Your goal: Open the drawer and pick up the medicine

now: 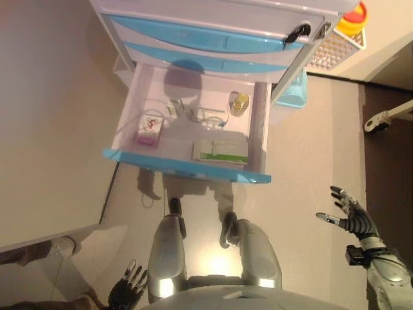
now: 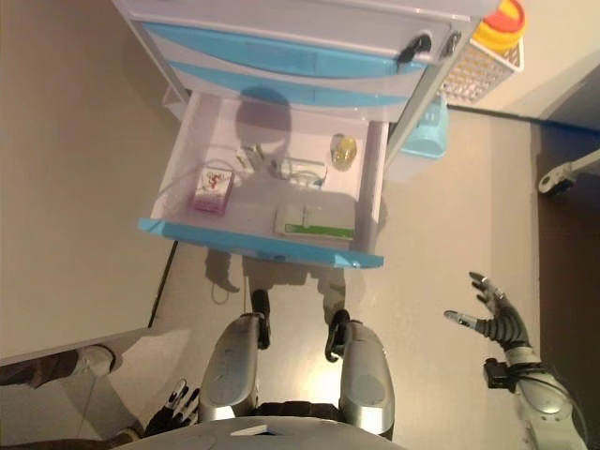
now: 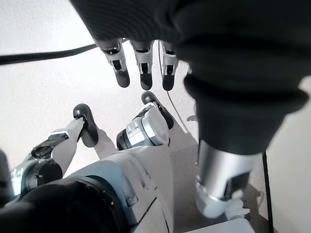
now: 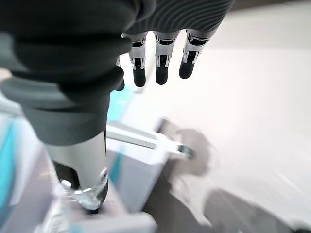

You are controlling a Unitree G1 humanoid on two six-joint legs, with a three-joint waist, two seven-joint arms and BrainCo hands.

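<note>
Drawer (image 1: pixel 187 165) is pulled out w/ a green-white medicine box (image 1: pixel 220 150), pink box (image 1: pixel 148 129) & small jar (image 1: pixel 239 103) inside, well ahead of both hands: right hand (image 1: pixel 352 216) splayed, empty, left hand (image 1: pixel 131 283) low, fingers straight, empty.

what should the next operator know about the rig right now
Left hand: low by the robot's side, fingers straight, empty.
Right hand: raised to the right of the drawer, open, empty.
Done: the drawer is pulled out.
Inside it: pink box, green-and-white box, small yellow-capped bottle, all untouched.
Left: reach in and pick up the medicine.
</note>
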